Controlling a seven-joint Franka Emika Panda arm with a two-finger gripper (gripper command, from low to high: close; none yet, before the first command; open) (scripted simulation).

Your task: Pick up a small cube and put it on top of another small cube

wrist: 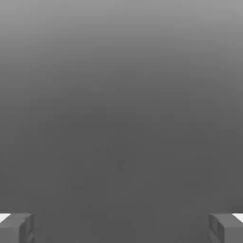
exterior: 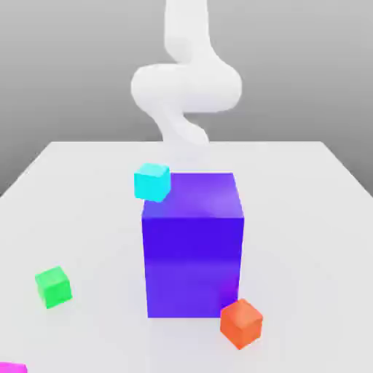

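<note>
magenta cube [exterior: 13, 368]: far left in the exterior view, bottom corner, partly cut off by the edge; nearest the camera
green cube [exterior: 53, 287]: left side, on the desk [exterior: 306, 240], behind magenta and well apart from the big box; turned at an angle
cyan cube [exterior: 151, 182]: left of centre, overlaps the big box's top left edge in this view; can't tell if it touches
big blue-violet box [exterior: 193, 255]: centre, upright on the desk, flat front face toward the camera
arm [exterior: 186, 87]: white, behind the box, at the desk's far side
orange cube [exterior: 241, 323]: right of centre, turned at an angle, in front of the box's lower right corner; can't tell if touching
gripper [wrist: 121, 228]: hand view, fingers wide open, nothing between them, no hold on any cube
</note>
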